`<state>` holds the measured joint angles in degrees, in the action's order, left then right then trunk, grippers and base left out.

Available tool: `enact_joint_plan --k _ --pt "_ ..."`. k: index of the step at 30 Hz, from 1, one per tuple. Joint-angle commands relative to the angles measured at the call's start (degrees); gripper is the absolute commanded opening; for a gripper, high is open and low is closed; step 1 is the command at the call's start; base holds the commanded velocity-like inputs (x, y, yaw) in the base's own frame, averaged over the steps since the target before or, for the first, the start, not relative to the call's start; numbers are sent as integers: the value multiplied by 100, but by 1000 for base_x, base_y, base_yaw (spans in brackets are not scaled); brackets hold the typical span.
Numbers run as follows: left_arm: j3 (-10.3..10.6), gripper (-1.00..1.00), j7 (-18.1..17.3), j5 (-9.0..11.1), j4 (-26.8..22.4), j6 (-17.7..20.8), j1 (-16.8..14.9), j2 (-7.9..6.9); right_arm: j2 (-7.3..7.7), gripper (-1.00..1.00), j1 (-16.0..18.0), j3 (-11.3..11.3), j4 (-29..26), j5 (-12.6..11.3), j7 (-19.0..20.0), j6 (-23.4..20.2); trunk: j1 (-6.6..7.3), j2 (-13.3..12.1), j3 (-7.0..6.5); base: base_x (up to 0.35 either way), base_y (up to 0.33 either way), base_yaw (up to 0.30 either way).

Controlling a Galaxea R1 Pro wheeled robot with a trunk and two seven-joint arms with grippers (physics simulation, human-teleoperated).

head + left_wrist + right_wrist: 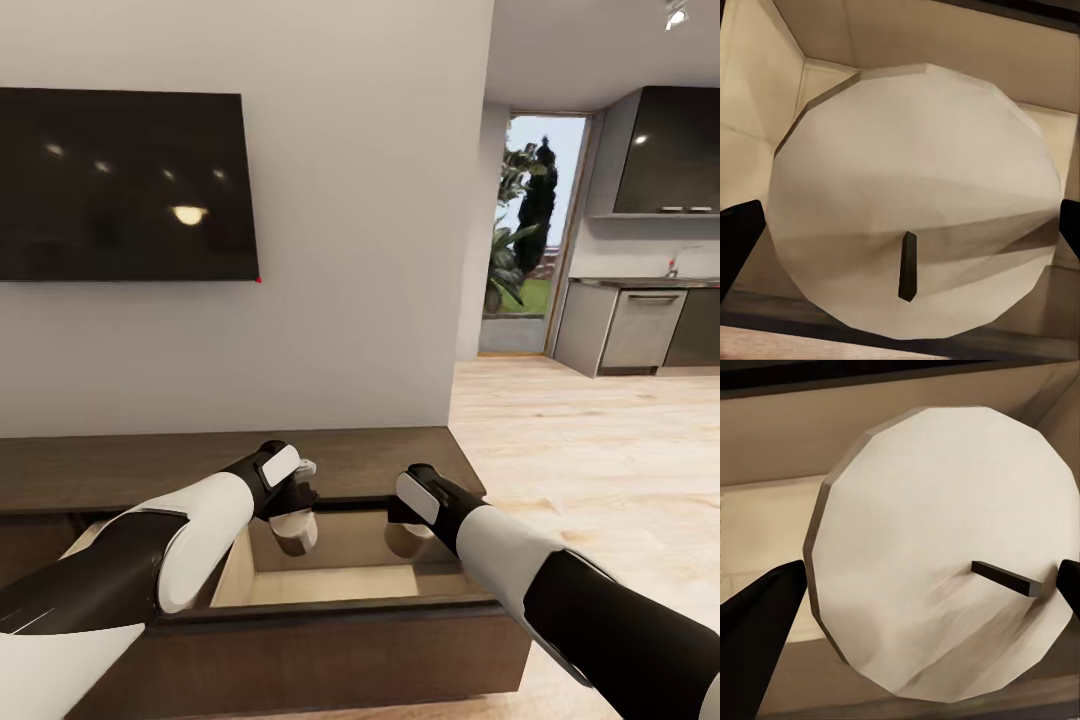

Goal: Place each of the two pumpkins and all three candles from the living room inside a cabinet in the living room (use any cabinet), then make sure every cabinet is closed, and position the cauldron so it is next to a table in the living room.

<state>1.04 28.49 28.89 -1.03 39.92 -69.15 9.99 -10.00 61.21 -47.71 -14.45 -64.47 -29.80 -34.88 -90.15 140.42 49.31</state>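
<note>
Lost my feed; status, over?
Left gripper and right gripper each shut on a candle, over the open drawer. Nothing in the way.

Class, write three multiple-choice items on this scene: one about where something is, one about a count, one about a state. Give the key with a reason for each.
1. Where is the black TV?
A. on the cabinet top
B. on the grey wall above the cabinet
C. on the floor

2. How many candles are held over the drawer?
A. one
B. two
C. three

3. What state is the cabinet drawer in?
A. pulled open
B. shut
C. removed

Key: 1 B, the TV hangs on the wall over the dark-brown cabinet. 2 B, the left hand grips one candle and the right hand grips another candle, each with a dark wick. 3 A, the pale beige interior lies exposed beneath both hands.
</note>
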Motion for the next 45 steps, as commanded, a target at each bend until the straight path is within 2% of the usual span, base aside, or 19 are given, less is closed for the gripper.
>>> enact_joint_plan --k 1,5,9,38,43,45 --pt "10 -100 52 55 -12 85 -2 1 0 -100 6 -28 -6 -34 -35 -15 1 3 6 17 0 0" --pt "10 -100 58 55 -10 450 -2 1 0 -100 5 -34 -28 -25 -35 -18 1 3 6 8 0 0" --pt "10 -100 57 55 -10 593 85 1 0 -100 5 -36 -39 -22 -35 -17 1 3 6 1 0 0" --pt "10 -100 49 59 -11 574 157 1 0 -100 5 -28 36 -39 -35 -166 1 3 6 0 0 0" --pt "10 -100 59 61 -11 562 157 1 0 -100 5 -28 109 -39 -32 -160 -109 203 96 0 0 0" --pt "10 -100 60 63 -11 561 157 1 0 -100 5 -28 115 -35 -34 -159 -109 203 96 0 0 0"
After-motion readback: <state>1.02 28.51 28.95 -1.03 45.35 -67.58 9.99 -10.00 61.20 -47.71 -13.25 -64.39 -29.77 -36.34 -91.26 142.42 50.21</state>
